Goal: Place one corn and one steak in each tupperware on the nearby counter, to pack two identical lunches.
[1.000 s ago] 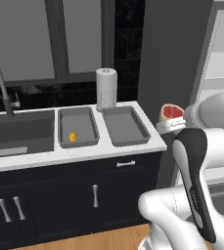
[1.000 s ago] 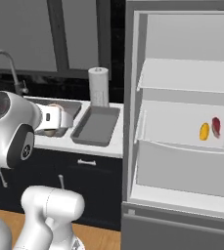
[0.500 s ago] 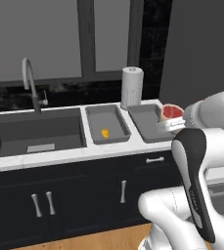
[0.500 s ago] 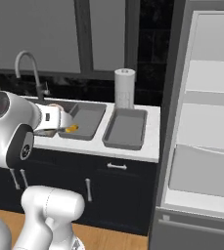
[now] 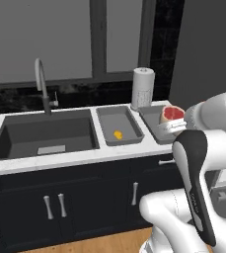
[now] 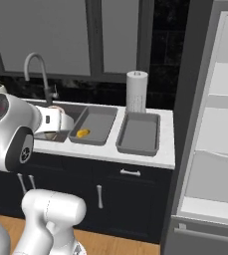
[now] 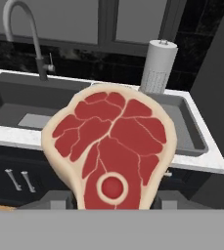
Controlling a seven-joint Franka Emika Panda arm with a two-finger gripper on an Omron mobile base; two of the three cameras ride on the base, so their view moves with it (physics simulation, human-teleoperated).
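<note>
The gripper [image 7: 112,202] grips 1 steak [image 7: 111,154], carried in front of the table. 1 corn [image 5: 118,134] lies in the tupperware [image 5: 106,114] beside the sink [image 5: 16,129]. Next, I'd say, lower the steak into a tray.

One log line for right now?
steak gripped in fingers | corn in left tupperware | right tupperware empty

Two trays [image 5: 108,114] [image 6: 138,134] sit side by side on one bench [image 5: 60,160]. One corn [image 5: 118,134] lies in the tray nearer the sink [image 5: 43,133]. One steak [image 7: 111,149]. One tap [image 5: 42,84]. One paper-towel roll [image 5: 142,88].
</note>
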